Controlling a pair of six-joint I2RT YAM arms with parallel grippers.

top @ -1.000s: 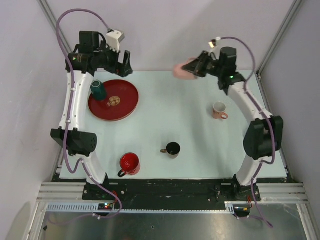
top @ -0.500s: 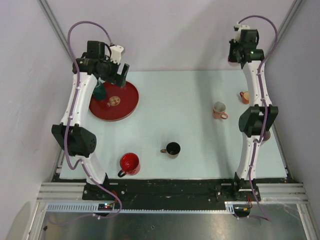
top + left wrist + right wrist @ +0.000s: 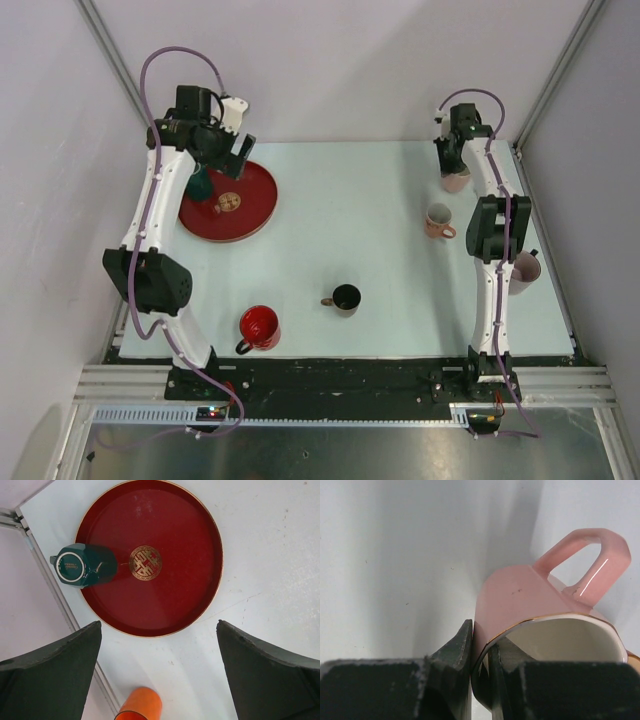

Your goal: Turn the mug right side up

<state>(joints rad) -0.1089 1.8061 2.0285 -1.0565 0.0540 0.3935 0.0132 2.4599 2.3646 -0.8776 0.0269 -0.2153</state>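
The mug [image 3: 520,600], the pink one, sits in the upper right of the overhead view [image 3: 457,183], by the far right corner of the table [image 3: 350,200]. Your right claw [image 3: 481,645] is pinching its wall, one finger outside on the pink side and the other inside the pale interior, just under the gold-edged rim. In the right wrist view the mouth opens toward the camera and the handle juts to the upper right, so I judge the flip itself to be largely done: the opening now faces up rather than down. You cannot tell from these views whether the base is touching the table or hangs just above it, nor whether the mug is fully level.

What seems left for you is to settle it flat on its base, spread the claw and lift clear without catching the rim.

Your left claw [image 3: 160,675] is spread wide and holds nothing, hovering over the red tray [image 3: 175,530] in the upper left of the overhead view, where a green mug [image 3: 82,566] lies at the tray's left edge.
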